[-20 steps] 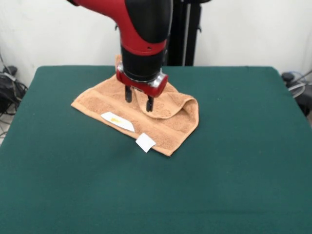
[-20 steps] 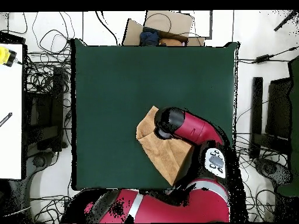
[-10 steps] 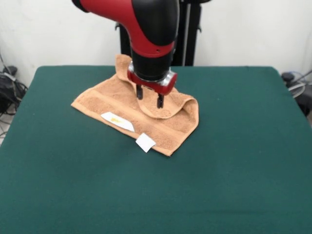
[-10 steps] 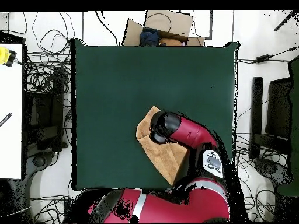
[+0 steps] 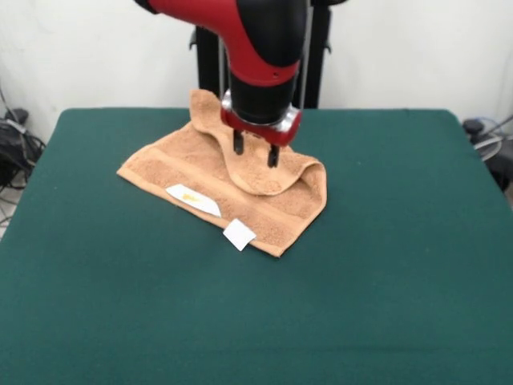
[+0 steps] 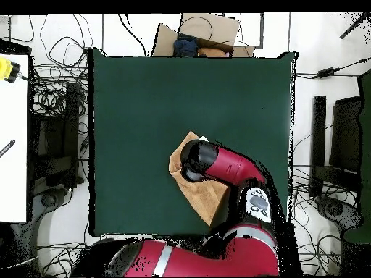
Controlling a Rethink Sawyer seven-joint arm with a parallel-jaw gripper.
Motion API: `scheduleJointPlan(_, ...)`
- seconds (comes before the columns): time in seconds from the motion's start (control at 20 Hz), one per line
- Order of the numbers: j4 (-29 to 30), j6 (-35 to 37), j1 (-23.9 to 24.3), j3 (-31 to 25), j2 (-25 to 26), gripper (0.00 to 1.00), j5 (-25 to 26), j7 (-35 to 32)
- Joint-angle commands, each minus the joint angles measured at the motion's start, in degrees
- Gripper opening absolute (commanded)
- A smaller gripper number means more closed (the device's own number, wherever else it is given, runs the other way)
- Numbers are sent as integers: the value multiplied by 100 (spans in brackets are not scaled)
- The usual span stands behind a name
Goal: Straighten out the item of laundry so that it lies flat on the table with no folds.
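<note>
The green desk (image 5: 385, 265) carries the orange-tan towel (image 5: 176, 164) toward 12 o'clock, one flap folded over itself. Two white tags (image 5: 193, 200) sit on its 6 o'clock edge; print unreadable. The pincer (image 5: 256, 149) hangs released above the fold.

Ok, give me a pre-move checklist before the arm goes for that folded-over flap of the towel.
1. Towel flat on the table: not ok, a flap is folded over its middle and a far corner stands up.
2. Gripper over the flap: ok, it hangs above the fold's far part.
3. Jaws open for a pinch: ok, they stand apart with nothing between them.
4. Gripper touching cloth: cannot tell; the front view suggests it is just above.
5. White tags clear of the gripper: ok, they lie on the near edge.
6. Room to spread: tight at the back, where a corner comes up to the table's far edge; ok at the front and sides.
</note>
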State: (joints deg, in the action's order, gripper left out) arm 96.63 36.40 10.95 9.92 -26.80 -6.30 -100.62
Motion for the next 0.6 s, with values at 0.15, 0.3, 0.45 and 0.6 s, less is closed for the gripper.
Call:
scheduleJointPlan(0.15, 329, 706, -302, 124, -157, 100, 651, -398)
scheduleJointPlan(0.3, 372, 788, -383, 223, -251, 100, 835, -437)
scheduleJointPlan(0.45, 375, 841, -373, 301, -294, 100, 1016, -414)
scheduleJointPlan(0.6, 359, 860, -432, 400, -303, 100, 1189, -437)
